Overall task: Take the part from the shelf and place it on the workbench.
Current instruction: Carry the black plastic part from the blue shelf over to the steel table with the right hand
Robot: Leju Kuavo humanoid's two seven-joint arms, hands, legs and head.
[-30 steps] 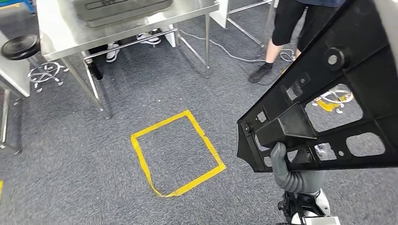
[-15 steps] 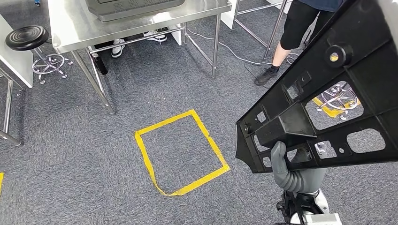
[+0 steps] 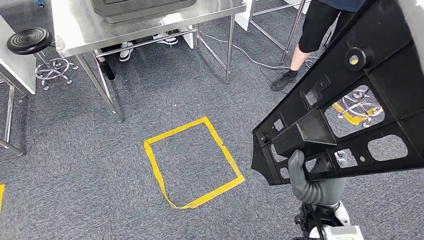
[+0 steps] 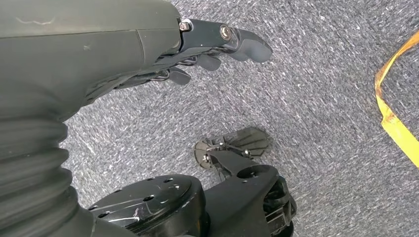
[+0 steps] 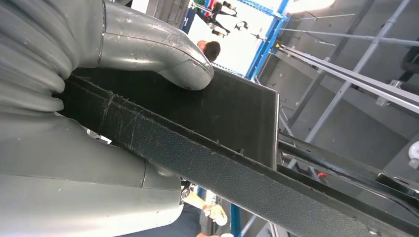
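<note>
Item: black plastic part (image 3: 350, 100), large, ribbed, with cut-outs. Location: held aloft at the right, over grey carpet, well apart from the steel surface (image 3: 80, 30). Right robot hand (image 3: 312, 182) gripped its lower edge, thumb pressed on the panel. Left robot hand (image 4: 207, 49) hung empty, fingers loosely extended. Yellow tape square (image 3: 192, 162) lay on the floor.

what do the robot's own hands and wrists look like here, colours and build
The right hand has a smooth grey thumb above a grey ribbed, bellows-like wrist cover, with black and silver hardware below it. The left hand has the same ribbed grey cover and a smooth grey shell, plus darker fingers with exposed metal screws and rounded grey tips.
</note>
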